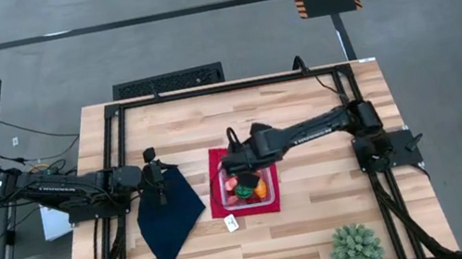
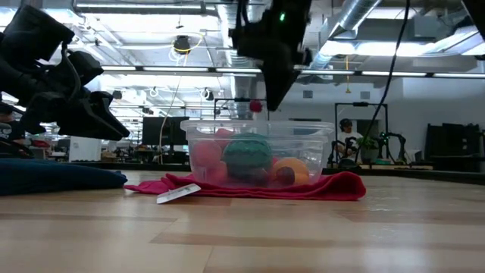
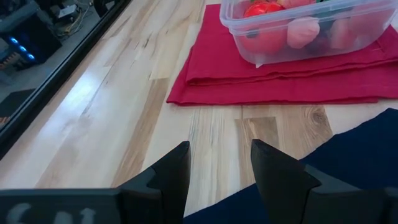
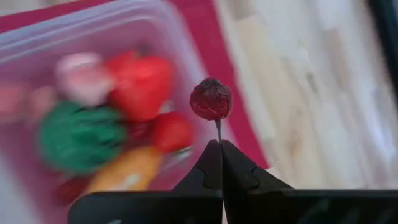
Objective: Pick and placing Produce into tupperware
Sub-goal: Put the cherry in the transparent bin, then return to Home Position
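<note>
The clear tupperware (image 1: 250,187) (image 2: 258,152) stands on a red mat (image 1: 217,183) and holds several produce pieces, among them a green striped ball (image 4: 74,137), a red one (image 4: 143,84) and an orange one (image 2: 292,171). My right gripper (image 4: 219,146) (image 2: 270,100) hovers over the tupperware, shut on a small dark red fruit (image 4: 211,99) (image 2: 256,106). My left gripper (image 3: 217,165) (image 1: 155,169) waits open at the table's left, low over a navy cloth (image 1: 168,215), with nothing between its fingers. My right gripper pinches the dark red fruit's thin stem (image 4: 218,129) between its two fingertips. The fingers slant steeply down from above. The round fruit sticks out just beyond the tips, lifted clear, a little above the tupperware's rim (image 2: 258,125).
A white tag (image 1: 232,223) lies on the wood by the mat's near edge. A spiky green plant ball (image 1: 356,250) sits at the near right. Black frame rails (image 1: 111,168) run along the table's left, right and far sides. Bare wood lies right of the mat.
</note>
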